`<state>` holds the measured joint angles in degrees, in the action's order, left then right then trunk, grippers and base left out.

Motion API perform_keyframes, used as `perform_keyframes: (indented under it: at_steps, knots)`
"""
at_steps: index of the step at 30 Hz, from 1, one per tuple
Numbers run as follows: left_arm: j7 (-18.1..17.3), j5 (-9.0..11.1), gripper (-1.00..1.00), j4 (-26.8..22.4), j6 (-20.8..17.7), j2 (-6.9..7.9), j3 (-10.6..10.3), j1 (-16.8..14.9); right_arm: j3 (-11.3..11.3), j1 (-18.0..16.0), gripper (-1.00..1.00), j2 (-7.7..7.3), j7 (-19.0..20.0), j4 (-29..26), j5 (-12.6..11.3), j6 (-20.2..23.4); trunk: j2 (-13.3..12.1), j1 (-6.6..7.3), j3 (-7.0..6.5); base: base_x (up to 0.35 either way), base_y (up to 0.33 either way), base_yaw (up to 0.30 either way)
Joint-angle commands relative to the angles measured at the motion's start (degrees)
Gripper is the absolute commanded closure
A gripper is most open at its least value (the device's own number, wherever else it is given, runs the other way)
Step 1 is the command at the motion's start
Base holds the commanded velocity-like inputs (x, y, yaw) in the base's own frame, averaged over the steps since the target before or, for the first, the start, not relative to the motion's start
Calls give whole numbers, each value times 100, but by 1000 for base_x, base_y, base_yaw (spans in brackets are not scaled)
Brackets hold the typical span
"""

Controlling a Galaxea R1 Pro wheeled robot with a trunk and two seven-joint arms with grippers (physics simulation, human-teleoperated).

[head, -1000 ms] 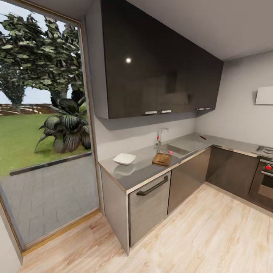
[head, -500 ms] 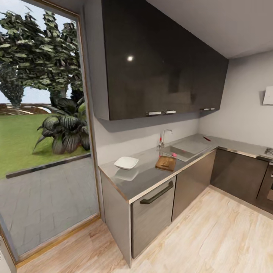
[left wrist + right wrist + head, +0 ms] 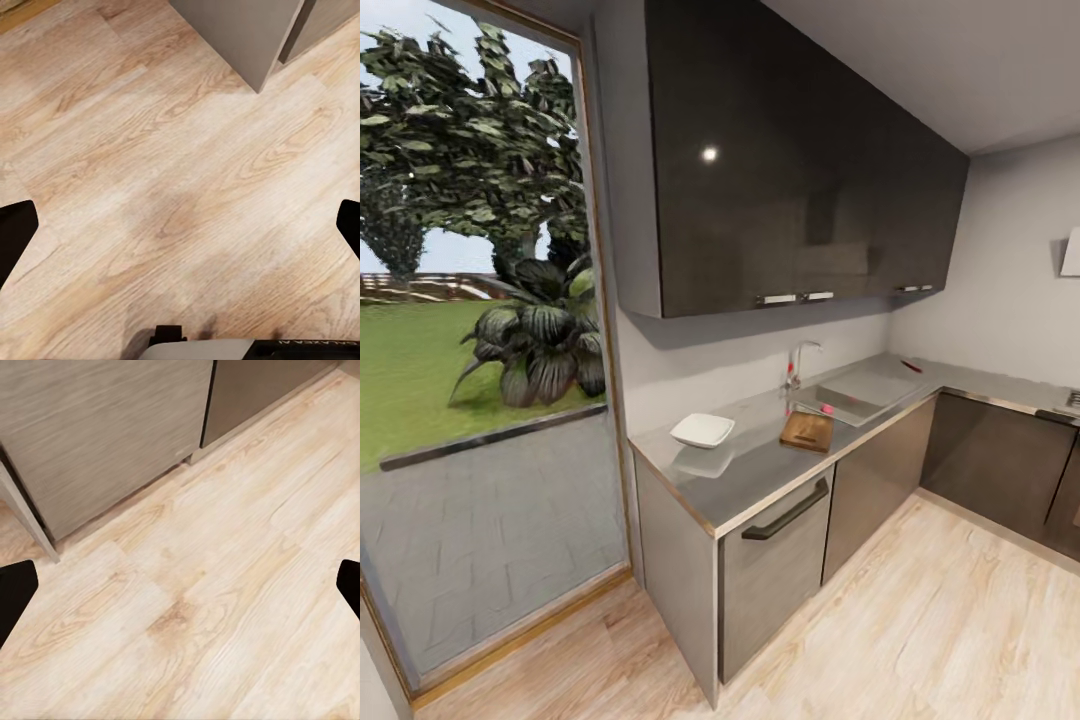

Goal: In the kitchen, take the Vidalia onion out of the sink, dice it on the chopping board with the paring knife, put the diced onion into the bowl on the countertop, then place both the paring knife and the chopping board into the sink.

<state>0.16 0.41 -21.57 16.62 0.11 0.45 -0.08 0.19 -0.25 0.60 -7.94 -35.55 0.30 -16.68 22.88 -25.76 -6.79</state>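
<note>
Bowl (image 3: 702,431) empty on countertop (image 3: 760,470)

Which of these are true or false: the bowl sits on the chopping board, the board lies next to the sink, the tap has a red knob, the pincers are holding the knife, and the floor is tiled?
1. The bowl sits on the chopping board. False: it stands apart on the countertop.
2. The board lies beside the sink. True.
3. The tap has a red knob. True.
4. A pincer holds the knife. False: left pincer and right pincer are open over bare floor.
5. The floor is tiled. False: light wood planks.
</note>
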Motion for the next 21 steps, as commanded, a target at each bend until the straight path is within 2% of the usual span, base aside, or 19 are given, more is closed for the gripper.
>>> perform_keyframes:
  at_steps: [1, 5, 8, 10, 12, 13, 17, 21]
  knots:
    - [2, 4, -100, 3, 17, -1, 5, -1, 1, -2, -100, 1, -20, 5, 3, -14, 4, -2, 2, 0, 5, 0]
    - [2, 3, -100, 10, 17, -2, 1, -1, -1, -2, -100, 2, -50, -80, 8, 12, 4, -2, 2, 0, 2, 0]
    - [2, 3, -100, 7, 17, -2, 4, -1, -4, -8, -100, -6, -290, -449, 17, 96, 4, -2, 2, 0, 0, 0]
    - [2, 3, -100, 5, 17, -2, 5, -1, -2, -21, -100, -24, -662, -1137, 21, 469, 4, -2, 2, 0, 0, 0]
    - [2, 3, -100, 4, 17, -2, 4, -1, -2, -25, -100, -28, -793, -1474, 21, 769, 4, -2, 2, 0, 0, 0]
    - [2, 3, -100, 4, 17, -2, 5, -1, -2, -32, -100, -30, -889, -1829, 22, 1134, 4, -2, 2, 0, 0, 0]
    - [2, 3, -100, 3, 17, -2, 6, -1, -1, -106, -100, -37, -1019, -2868, 22, 2174, 4, -2, 2, 0, 0, 0]
    - [2, 3, -100, 9, 17, -2, 6, -1, -2, -287, -100, -38, -1060, -3502, 23, 2734, 4, -2, 2, 0, 0, 0]
